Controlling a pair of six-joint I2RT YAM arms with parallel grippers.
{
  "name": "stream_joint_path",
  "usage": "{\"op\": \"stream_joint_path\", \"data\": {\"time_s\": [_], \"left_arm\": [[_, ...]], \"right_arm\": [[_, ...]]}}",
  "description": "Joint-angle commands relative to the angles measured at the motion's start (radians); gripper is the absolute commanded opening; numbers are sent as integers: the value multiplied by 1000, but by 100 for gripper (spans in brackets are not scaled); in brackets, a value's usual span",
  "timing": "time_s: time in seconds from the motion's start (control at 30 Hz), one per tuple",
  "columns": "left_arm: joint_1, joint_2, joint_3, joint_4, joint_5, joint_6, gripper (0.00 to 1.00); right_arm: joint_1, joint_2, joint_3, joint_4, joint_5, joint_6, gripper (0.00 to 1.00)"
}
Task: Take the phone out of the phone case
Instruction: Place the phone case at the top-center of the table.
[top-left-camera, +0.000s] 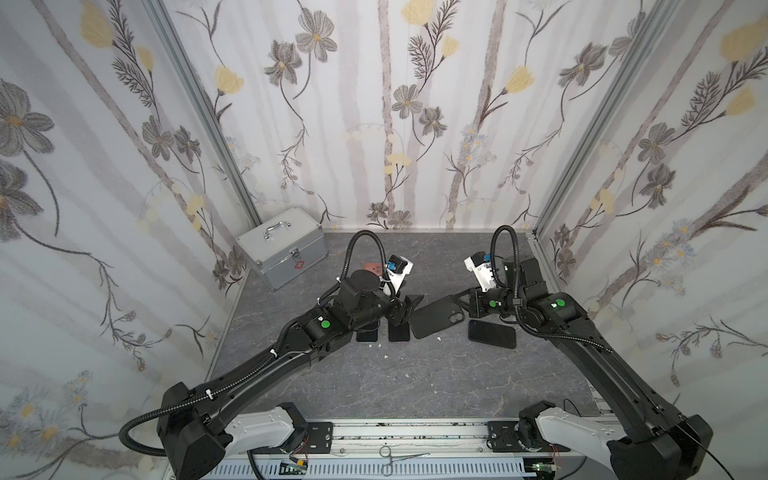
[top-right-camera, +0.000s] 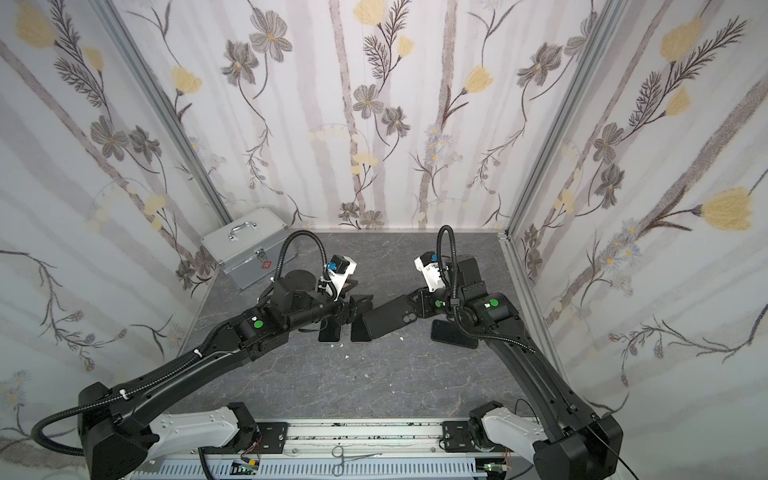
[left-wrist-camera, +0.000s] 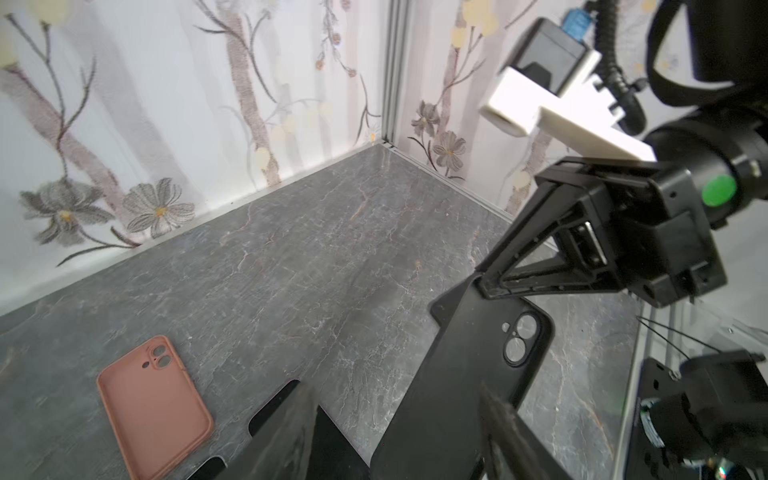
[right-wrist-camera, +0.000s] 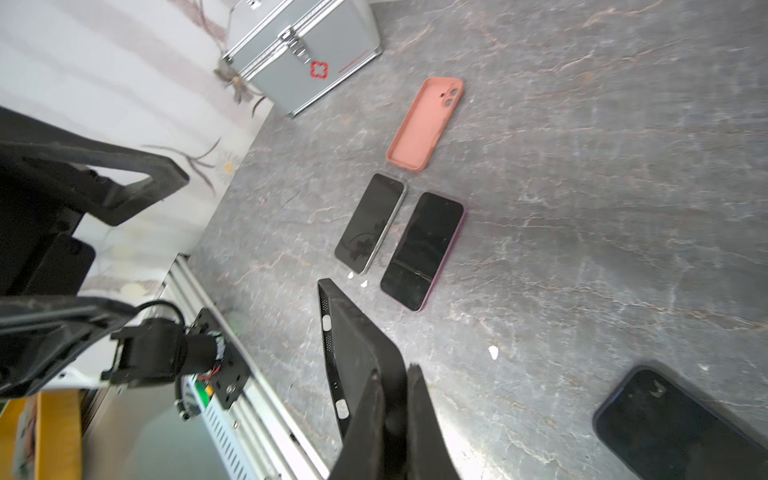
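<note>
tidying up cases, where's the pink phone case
Right wrist view: the pink phone case lies on the robot's left side, between the silver first-aid box and a bare phone.

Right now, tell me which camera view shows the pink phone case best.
The right wrist view: the pink phone case lies whole and unobstructed, hollow side up, empty. The left wrist view shows it too, reaching the frame's edge. In a top view only a sliver peeks out behind the left arm.

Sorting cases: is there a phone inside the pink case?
No, the pink case lies empty, open side up, on the table.
</note>
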Motion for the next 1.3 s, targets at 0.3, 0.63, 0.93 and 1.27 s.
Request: {"op": "stream_joint_path", "data": {"time_s": [0.3,0.63,0.93,1.27], "left_arm": [[-83,32,59,-176,43,138,53],[-105,80,78,-213,20,162,38],[-107,82,72,-223,0,168,26],[-109,120,78,-226,6,170,15]], "right_arm": [[42,10,57,-83,-136,-43,0],[47,3,63,-90,-135,-44,0],[49,12,67,-86,-155,-44,0],[62,25,68,-64,-181,-44,0]]}}
